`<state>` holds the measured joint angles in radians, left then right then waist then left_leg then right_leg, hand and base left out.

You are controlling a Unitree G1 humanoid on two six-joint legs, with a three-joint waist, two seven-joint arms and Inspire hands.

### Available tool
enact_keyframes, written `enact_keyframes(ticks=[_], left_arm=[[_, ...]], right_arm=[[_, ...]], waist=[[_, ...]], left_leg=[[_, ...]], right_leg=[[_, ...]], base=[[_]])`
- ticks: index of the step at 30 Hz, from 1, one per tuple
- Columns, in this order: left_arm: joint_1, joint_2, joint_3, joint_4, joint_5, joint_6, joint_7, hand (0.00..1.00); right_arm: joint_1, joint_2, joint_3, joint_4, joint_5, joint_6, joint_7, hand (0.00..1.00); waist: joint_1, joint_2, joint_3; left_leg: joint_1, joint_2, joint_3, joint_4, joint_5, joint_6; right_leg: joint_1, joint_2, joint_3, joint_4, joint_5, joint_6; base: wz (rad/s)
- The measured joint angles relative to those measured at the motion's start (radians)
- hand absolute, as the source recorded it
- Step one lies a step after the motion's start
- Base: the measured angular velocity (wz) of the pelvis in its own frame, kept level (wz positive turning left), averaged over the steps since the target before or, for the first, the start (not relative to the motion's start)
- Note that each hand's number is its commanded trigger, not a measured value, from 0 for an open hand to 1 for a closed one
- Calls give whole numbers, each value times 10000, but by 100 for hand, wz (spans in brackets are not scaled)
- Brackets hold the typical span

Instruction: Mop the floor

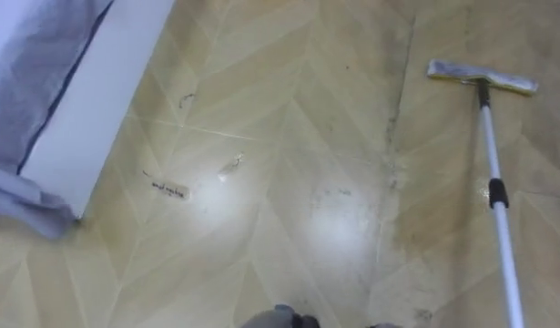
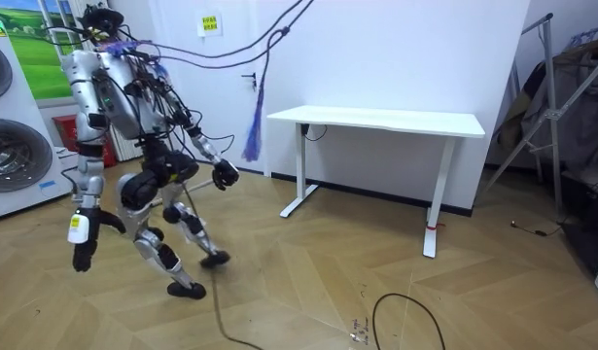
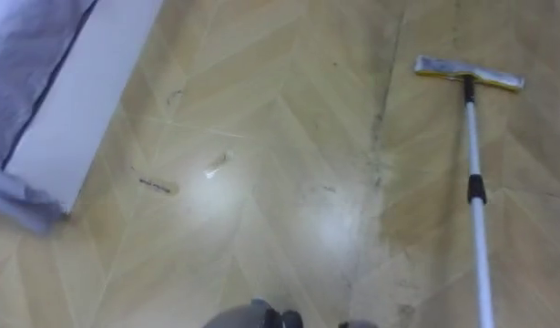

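Observation:
A mop stands tilted on the wooden floor at the right of the eye views. Its flat pale head (image 1: 483,78) points away from me and its white handle (image 1: 498,210) runs back toward the lower right edge. It is held from out of view. In the room view I stand bent forward in mid-stride on the open floor, left of a white desk. My left hand (image 2: 224,175) reaches forward at hip height and my right hand (image 2: 82,255) hangs low beside my knee; both are empty. A dark smear (image 1: 168,189) and a small pale scrap (image 1: 230,166) mark the floor left of the mop.
A white furniture edge (image 1: 97,100) draped with grey-blue cloth (image 1: 29,82) fills the upper left of the eye views. The room view shows a white desk (image 2: 376,122), washing machines (image 2: 12,146) at its left, a drying rack (image 2: 561,107) at its right and a cable loop (image 2: 405,311).

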<state>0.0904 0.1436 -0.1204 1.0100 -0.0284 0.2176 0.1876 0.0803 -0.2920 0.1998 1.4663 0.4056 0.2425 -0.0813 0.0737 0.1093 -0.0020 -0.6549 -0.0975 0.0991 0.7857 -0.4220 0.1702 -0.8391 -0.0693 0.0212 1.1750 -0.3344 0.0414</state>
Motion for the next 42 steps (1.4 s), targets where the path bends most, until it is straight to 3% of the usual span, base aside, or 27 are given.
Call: enact_keyframes(ticks=[2, 3, 5, 7, 8, 9, 10, 11, 12, 14, 15, 16, 18, 19, 20, 21, 23, 24, 26, 27, 29, 32, 35, 38, 40, 41, 42], left_arm=[[28, -112, 5, 18, 125, 71, -7, 0], [77, -168, 4, 33, 220, 162, -10, 0], [257, -168, 42, 70, 208, 323, 35, 0], [246, -148, 43, 112, 180, 616, 124, 0], [149, -34, 39, 113, -74, 658, 297, 0], [119, 107, 23, 84, -511, 649, 460, 0], [127, 156, 3, 61, -758, 636, 532, 0], [158, 267, -20, -4, -1224, 629, 634, 0], [200, 347, -63, -131, -1399, 631, 693, 0], [257, 402, -51, -284, -1372, 615, 701, 0], [332, 398, -55, -289, -1372, 610, 673, 0], [382, 393, -57, -319, -1353, 613, 640, 0], [588, 378, -25, -444, -1200, 619, 364, 0], [538, 370, -20, -450, -1122, 622, 308, 0], [512, 354, -2, -447, -1046, 627, 166, 0], [304, 333, 19, -408, -827, 636, 58, 0], [112, 300, 17, -406, -411, 633, -3, 0], [115, 261, 10, -494, -240, 578, -54, 0], [183, 171, -6, -369, -171, 435, -61, 0], [377, 108, 12, -388, -163, 387, -107, 0], [460, 45, -5, -362, -98, 377, -221, 0], [459, 49, -5, -348, -93, 300, -213, 0], [664, -1, -13, -304, -96, 337, -201, 0], [912, -71, 25, -242, -118, 780, -99, 0], [975, -77, 6, -248, -396, 1010, 43, 0], [916, 19, -10, -213, -725, 1078, 65, 0], [744, 115, -49, -219, -953, 1082, 136, 0]], right_arm=[[-14, 248, -194, 0, -81, 148, -40, 100], [-119, 313, -291, 0, -164, 277, -28, 100], [-523, 273, -487, -3, -479, 666, -34, 100], [-1191, 31, -592, 57, -633, 1004, -59, 100], [-1913, -147, -586, 116, -738, 1103, -40, 100], [-2662, -338, -533, 111, -917, 1084, -28, 100], [-3026, -449, -442, 90, -924, 1053, -13, 100], [-3757, -619, -224, -42, -980, 974, 29, 100], [-4428, -737, -153, -255, -963, 835, 113, 100], [-5316, -805, -147, -292, -965, 592, 308, 100], [-5758, -804, -138, -297, -909, 515, 474, 100], [-5848, -805, -134, -302, -858, 495, 532, 100], [-5662, -842, 14, -317, -650, 421, 628, 100], [-5507, -850, 40, -319, -634, 420, 631, 100], [-5139, -901, 46, -279, -574, 404, 630, 100], [-4583, -973, 41, -187, -512, 326, 632, 100], [-3572, -989, 91, 190, -529, 195, 637, 100], [-2772, -1010, 150, 369, -548, 182, 559, 100], [-1620, -1004, 179, 377, -561, 166, 436, 100], [-976, -973, 179, 359, -607, 164, 327, 100], [-317, -907, 151, 130, -615, 156, 180, 100], [-224, -429, 27, 61, -549, 110, -7, 100], [-235, 66, 28, -10, -597, 262, -74, 100], [-406, 180, -147, -295, -912, 893, -60, 100], [-686, 70, -249, -249, -967, 1118, -121, 100], [-1226, -36, -244, -166, -1009, 1269, -139, 100], [-1883, -189, -247, -130, -1117, 1308, -166, 100]], waist=[[-57, -76, 51], [-65, -97, 66], [-20, -254, 123], [202, -317, 129], [383, -514, 229], [640, -714, 308], [744, -818, 305], [924, -1121, 282], [1086, -1355, 296], [1386, -1459, 365], [1560, -1601, 440], [1606, -1633, 442], [1656, -1625, 416], [1627, -1590, 387], [1514, -1391, 301], [1346, -1194, 302], [1131, -979, 247], [1016, -834, 160], [799, -598, 45], [611, -357, -33], [235, 32, -89], [-63, 60, -38], [-110, -186, 58], [-115, -475, 155], [-84, -453, 145], [18, -571, 152], [166, -684, 200]], left_leg=[[463, -7, 2, -361, -98, -74], [852, -3, 2, -493, -225, -150], [1409, 33, -15, -405, -619, -298], [1526, 224, 44, 392, -920, -553], [857, 484, 195, 2017, -467, -1184], [-56, 778, 320, 3888, 672, -1699], [-509, 883, 313, 4660, 1460, -1838], [-1318, 946, 315, 5670, 3182, -1908], [-2006, 1014, 272, 6273, 4232, -1989], [-2822, 1397, 69, 6620, 3805, -1742], [-3005, 1447, -53, 5944, 3290, -1733], [-2976, 1443, -113, 5358, 3066, -1734], [-2264, 1395, -169, 1744, 2035, -1585], [-2084, 1368, -144, 1204, 1848, -1506], [-1735, 1304, -35, 536, 1434, -1175], [-1553, 1202, 133, 302, 1287, -692], [-1124, 972, 588, 30, 1122, -344], [-803, 752, 749, -94, 964, -170], [-263, 412, 827, -296, 670, -20], [-2, 332, 776, -290, 447, 47], [163, 316, 579, -285, 275, 111], [330, 300, 491, -555, 225, 88], [915, 308, 269, -865, 39, -116], [1547, 358, 234, -843, -385, -367], [1679, 491, -50, -379, -796, -646], [1397, 629, 3, 508, -872, -865], [619, 869, 100, 2224, -340, -1431]], right_leg=[[-118, 44, -126, -1781, 51, -100], [43, -1, -446, -3004, 198, -330], [434, -12, -933, -3850, 519, -713], [695, 10, -1103, -3510, 289, -770], [689, 72, -1076, -3129, 110, -888], [640, 177, -977, -2698, -113, -1128], [629, 225, -943, -2555, -228, -1207], [582, 245, -816, -2331, -430, -1287], [587, 309, -759, -2300, -539, -1365], [724, 610, -766, -2325, -587, -1398], [929, 730, -763, -2373, -692, -1383], [1043, 767, -764, -2432, -736, -1359], [1669, 783, -853, -2908, -1018, -1171], [1785, 729, -902, -3070, -1052, -1111], [1976, 660, -1032, -3418, -1081, -964], [2182, 549, -1077, -3549, -1153, -783], [2280, 170, -982, -3112, -1181, -672], [2230, -20, -709, -2482, -1025, -390], [2054, -232, -477, -1350, -447, 54], [1895, -308, -456, -720, 120, 53], [1519, -273, -383, -108, 704, 44], [510, -177, -261, -512, 435, 91], [391, -62, -516, -2961, 414, -35], [612, -15, -906, -4647, 854, -517], [920, -57, -1231, -4329, 759, -649], [853, -19, -1306, -3914, 450, -750], [734, 21, -1280, -3409, 220, -874]], base=[[-17], [-10], [-6], [-12], [-34], [-36], [-32], [-19], [-16], [-26], [-24], [0], [20], [37], [60], [71], [78], [60], [24], [10], [-8], [-39], [-46], [-12], [20], [12], [6]])
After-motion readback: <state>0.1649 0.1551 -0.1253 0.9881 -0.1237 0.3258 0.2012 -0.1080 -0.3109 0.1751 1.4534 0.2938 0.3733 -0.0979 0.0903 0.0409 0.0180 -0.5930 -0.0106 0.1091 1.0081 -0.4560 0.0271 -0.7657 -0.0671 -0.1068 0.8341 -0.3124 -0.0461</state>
